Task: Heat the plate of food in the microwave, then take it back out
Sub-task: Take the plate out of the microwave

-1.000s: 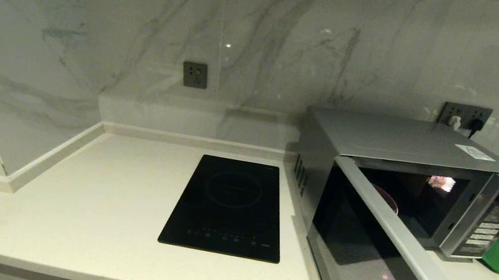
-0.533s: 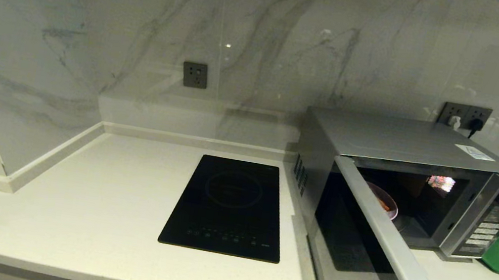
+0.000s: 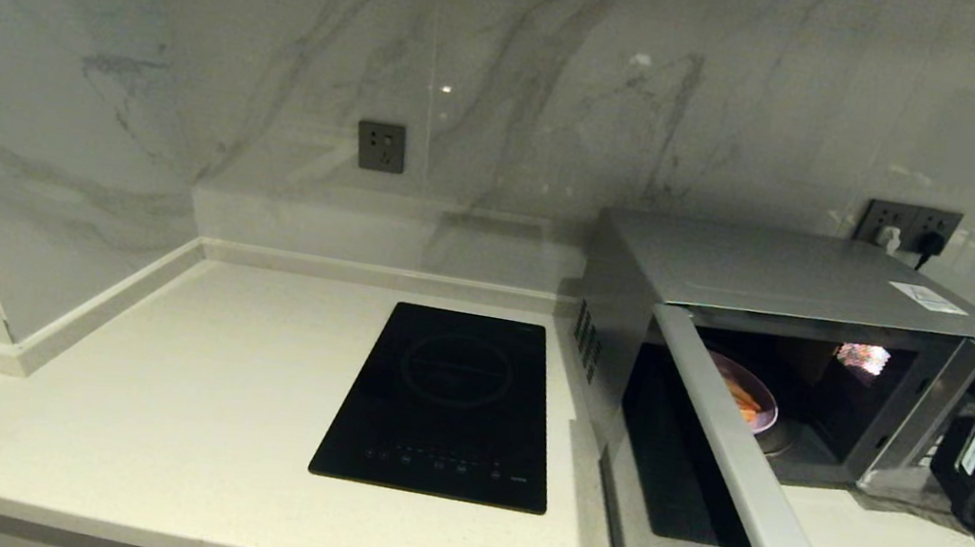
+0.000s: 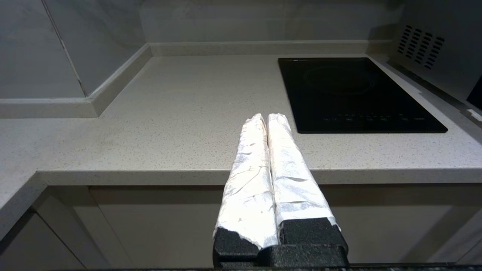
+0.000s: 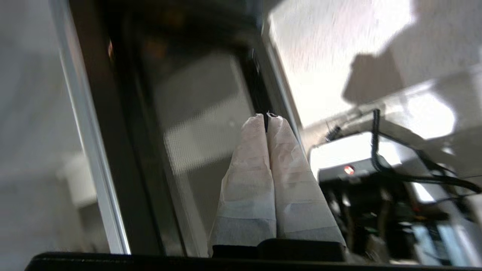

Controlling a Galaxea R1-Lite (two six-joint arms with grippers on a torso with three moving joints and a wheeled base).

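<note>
I take the microwave (image 3: 787, 360) as my reference for every position. Its door (image 3: 752, 521) stands swung wide toward me, hinged on the side nearest the induction hob (image 3: 447, 404), which leaves the cavity exposed on the control-panel side. The plate of food (image 3: 746, 403) sits inside the cavity, partly masked by the door's upper edge; only a pale rim and some orange food show, so I cannot judge how far in it lies. My right gripper (image 5: 266, 119) has its two taped fingers pressed together with nothing between them. In the right wrist view the tips point at the inner face of the open door, near its edge; I cannot tell whether they touch it. In the head view only the right arm's dark body shows, in front of the microwave's panel side. I read the closed fingers as a blunt pusher, suited to moving a door rather than lifting a plate. My left gripper (image 4: 268, 117) is parked off the counter's front edge, on the hob side of the microwave, fingers together and empty, clear of the door's swing.
</note>
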